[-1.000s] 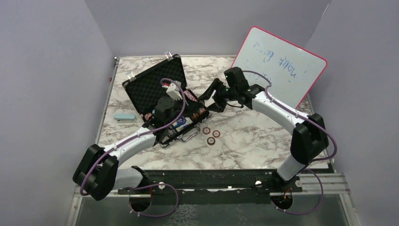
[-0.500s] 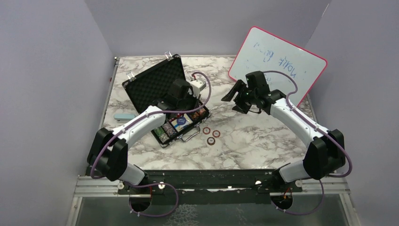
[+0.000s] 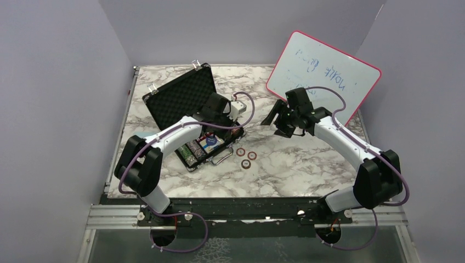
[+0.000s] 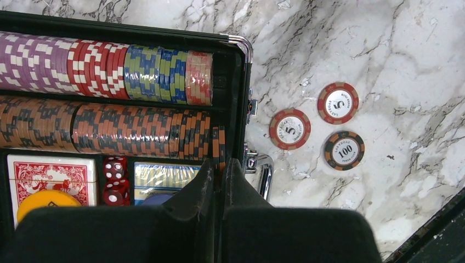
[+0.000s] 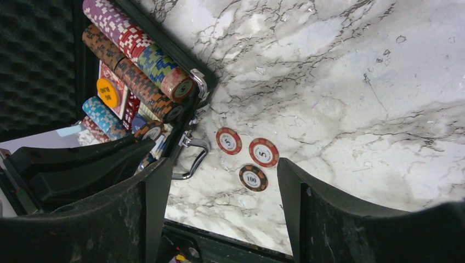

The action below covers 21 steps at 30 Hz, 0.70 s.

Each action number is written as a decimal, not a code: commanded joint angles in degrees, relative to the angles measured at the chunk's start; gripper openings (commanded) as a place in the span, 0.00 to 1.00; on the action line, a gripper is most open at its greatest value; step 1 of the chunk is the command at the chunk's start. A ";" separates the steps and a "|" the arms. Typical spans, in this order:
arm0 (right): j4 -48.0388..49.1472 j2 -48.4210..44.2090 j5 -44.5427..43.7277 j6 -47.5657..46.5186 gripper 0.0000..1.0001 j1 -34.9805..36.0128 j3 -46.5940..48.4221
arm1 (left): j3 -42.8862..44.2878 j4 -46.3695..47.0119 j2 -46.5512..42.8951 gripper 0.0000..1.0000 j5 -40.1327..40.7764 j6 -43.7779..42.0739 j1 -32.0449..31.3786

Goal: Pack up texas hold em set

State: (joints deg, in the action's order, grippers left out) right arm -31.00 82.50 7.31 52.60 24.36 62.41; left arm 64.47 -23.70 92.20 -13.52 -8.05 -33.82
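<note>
The black briefcase (image 3: 181, 96) lies open at the left-centre of the table, its lid propped up. Its base holds rows of striped chips (image 4: 109, 60), a red card deck (image 4: 49, 172), a blue deck (image 4: 164, 178), red dice (image 4: 114, 178) and a yellow button (image 4: 46, 198). My left gripper (image 4: 220, 163) is over the right end of the base, shut on an orange-and-black chip (image 4: 219, 145) held edge-on at the end of the lower row. Three loose chips (image 3: 245, 157) lie on the marble right of the silver handle (image 4: 264, 174). My right gripper (image 5: 222, 164) is open and empty above them.
The pink-framed whiteboard (image 3: 323, 74) leans at the back right, behind my right arm. The table's near edge and black rail (image 3: 247, 205) lie just past the loose chips. Grey walls close in the left, back and right.
My left gripper has turned and come down at the case's right end. My right gripper has pulled back from the case to the right and stays open.
</note>
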 commanded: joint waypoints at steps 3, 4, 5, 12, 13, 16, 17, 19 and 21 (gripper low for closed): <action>-0.65 1.00 0.20 -1.35 0.73 -0.43 0.76 | 2.32 -0.97 2.21 0.00 -0.44 -1.52 -0.07; -0.65 1.14 0.51 -1.39 0.72 -0.45 0.78 | 2.48 -1.03 2.46 0.00 -0.45 -1.52 -0.02; -0.64 1.37 0.73 -1.40 0.72 -0.45 0.86 | 2.58 -1.05 2.73 0.00 -0.30 -1.58 -0.02; -0.64 1.72 1.58 -2.00 0.72 -0.45 1.17 | 3.44 -1.86 4.02 0.02 3.95 -1.10 -0.02; -0.64 1.70 1.75 -2.36 0.72 -0.45 1.21 | 3.51 -2.00 4.06 0.04 4.28 -1.10 -0.01; -0.53 1.92 2.38 -3.50 0.72 -0.45 1.09 | 3.42 -2.22 4.21 0.17 4.91 -1.17 -0.02; -0.55 2.01 2.50 -3.87 0.72 -0.45 1.01 | 3.51 -2.26 4.29 0.21 5.13 -1.17 -0.01; -0.86 2.13 2.85 -4.54 0.72 -0.45 0.88 | 3.68 -2.44 4.22 0.27 5.21 -1.03 -0.04; -1.10 2.27 3.20 -5.28 0.72 -0.45 0.70 | 3.95 -2.46 3.92 0.30 4.82 -0.99 -0.01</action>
State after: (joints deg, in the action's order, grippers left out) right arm -31.03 83.92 8.82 49.80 24.25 62.41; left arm 66.30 -25.98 96.05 -9.96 -8.91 -33.85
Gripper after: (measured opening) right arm 0.723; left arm 0.269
